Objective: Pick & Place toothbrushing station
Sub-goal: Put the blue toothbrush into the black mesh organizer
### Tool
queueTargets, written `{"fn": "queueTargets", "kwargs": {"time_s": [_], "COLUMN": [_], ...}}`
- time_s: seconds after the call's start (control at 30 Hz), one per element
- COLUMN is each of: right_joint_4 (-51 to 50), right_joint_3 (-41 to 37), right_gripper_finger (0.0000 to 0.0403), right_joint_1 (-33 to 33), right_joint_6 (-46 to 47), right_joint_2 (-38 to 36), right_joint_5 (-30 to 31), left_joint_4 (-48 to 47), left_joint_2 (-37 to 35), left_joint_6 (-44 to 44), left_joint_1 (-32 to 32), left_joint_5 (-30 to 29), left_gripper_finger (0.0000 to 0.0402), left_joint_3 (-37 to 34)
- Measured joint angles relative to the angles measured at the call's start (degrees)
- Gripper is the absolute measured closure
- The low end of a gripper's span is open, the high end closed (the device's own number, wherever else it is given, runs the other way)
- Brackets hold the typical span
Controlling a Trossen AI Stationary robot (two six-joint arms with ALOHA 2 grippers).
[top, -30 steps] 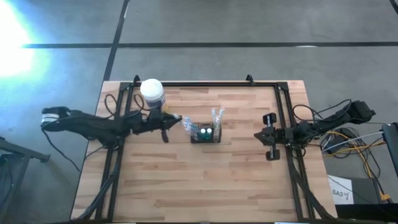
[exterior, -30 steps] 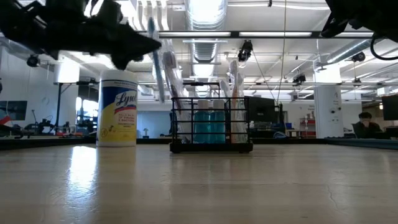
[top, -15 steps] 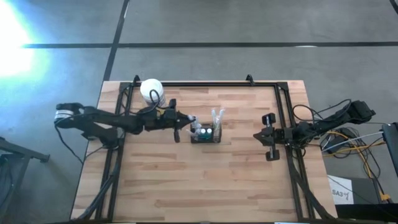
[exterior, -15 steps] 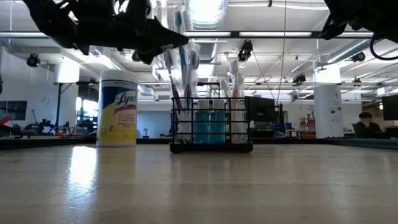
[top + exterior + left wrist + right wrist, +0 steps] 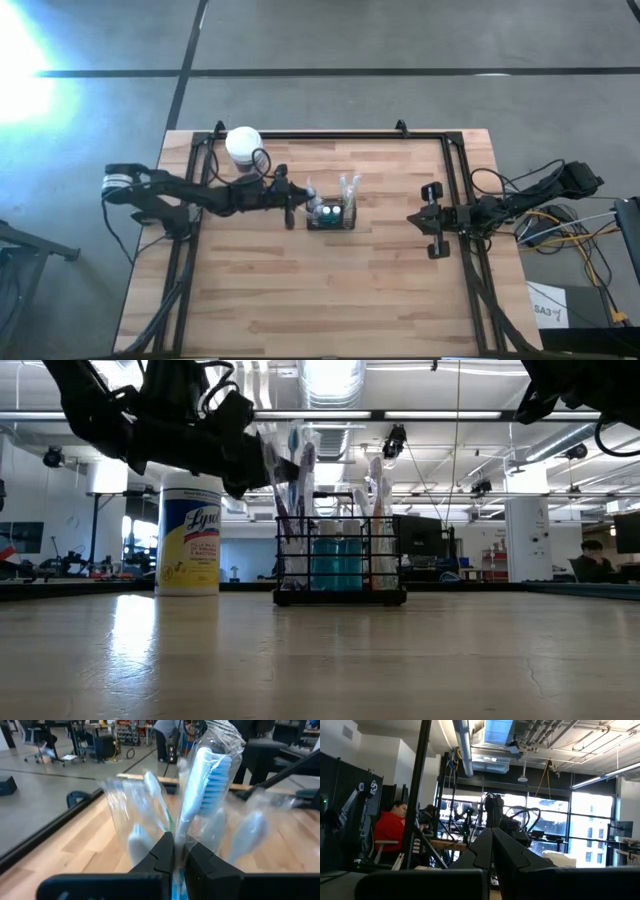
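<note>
A: What worried you about that moment?

B: The left end effector (image 5: 179, 851) was pinching a wrapped toothbrush (image 5: 200, 795) high on its handle, right over the toothbrushing station (image 5: 331, 214). The crinkly plastic sleeve looked slippery to me, so the brush could have twisted or slid in the grip. And since the left slot already held other wrapped brushes, a push down could have snagged on them or tipped the light wire holder.

A: Where did the station stand?

B: Near the middle of the table (image 5: 330, 300), upright, with the white-lidded wipes canister (image 5: 244, 147) well off toward the left arm's side.

A: How did it look?

B: In the low view, the station was a small black wire rack (image 5: 340, 560) with compartments: wrapped brushes leaning out at the ends, two blue-green bottles (image 5: 337, 560) in the middle.

A: And the other arm?

B: The right end effector (image 5: 433, 219) waited at the table's right edge, fingers pressed together, holding nothing.
</note>
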Motion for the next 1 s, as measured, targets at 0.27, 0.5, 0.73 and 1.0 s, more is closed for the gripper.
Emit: {"fn": "queueTargets", "kwargs": {"time_s": [0.27, 0.5, 0.73, 1.0], "right_joint_4": [0.0, -0.1, -0.2, -0.3], "right_joint_3": [0.0, 0.0, 0.0, 0.0], "right_gripper_finger": [0.0394, 0.0394, 0.0394, 0.0394], "right_joint_1": [0.0, 0.0, 0.0, 0.0], "right_joint_6": [0.0, 0.0, 0.0, 0.0], "right_joint_2": [0.0, 0.0, 0.0, 0.0], "right_joint_5": [0.0, 0.0, 0.0, 0.2], "left_joint_4": [2.8, 4.2, 3.2, 0.6], "left_joint_2": [5.1, 7.4, 5.4, 2.5], "left_joint_6": [0.5, -0.5, -1.7, -1.0], "left_joint_1": [0.0, 0.0, 0.0, 0.0], "left_joint_5": [0.0, -0.1, -0.1, 3.0], "left_gripper_finger": [0.0382, 0.0373, 0.0345, 0.0246], "left_joint_3": [-0.9, -0.8, -0.9, -0.8]}}
